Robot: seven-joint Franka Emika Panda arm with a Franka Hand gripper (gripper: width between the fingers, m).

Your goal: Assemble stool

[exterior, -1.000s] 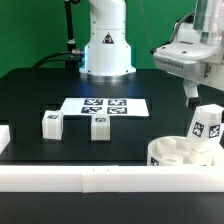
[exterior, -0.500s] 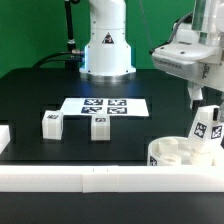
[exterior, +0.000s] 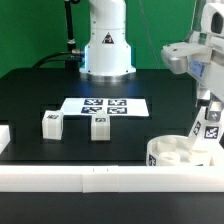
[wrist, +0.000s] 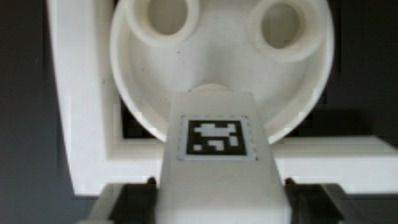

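While our jaws clamp one leg (exterior: 210, 125) just over the seat disc (exterior: 176, 155), we risk missing a hole (wrist: 285, 25); a slight tilt could jam the leg's end or shove the disc aside.

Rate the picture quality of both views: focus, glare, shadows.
Exterior view: evenly lit and fairly sharp, the tags on the marker board are distinct, and there is little shadow on the black table. The gripper is partly cut off at the frame edge. Wrist view: soft overall, with the seat washed out to near-white and shaded only inside its holes. The tag on the held leg is fairly sharp.
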